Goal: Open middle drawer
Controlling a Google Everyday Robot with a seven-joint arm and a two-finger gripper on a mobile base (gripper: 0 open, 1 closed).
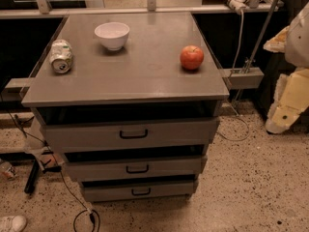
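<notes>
A grey cabinet (125,88) holds three stacked drawers. The middle drawer (96,170) has a flat grey front with a small black bar handle (137,169). A dark gap shows above its front. It sits between the taller top drawer (82,137) and the narrowest bottom drawer (111,192). My gripper (285,112) appears as white and cream shapes at the right edge, higher than the top drawer. It is well to the right of the cabinet and touches no handle.
On the cabinet top lie a crushed can (61,56), a white bowl (112,35) and a red apple (191,57). Cables (72,197) trail on the speckled floor at the left. A white shoe (12,223) is at the bottom left, with metal framing (244,76) behind.
</notes>
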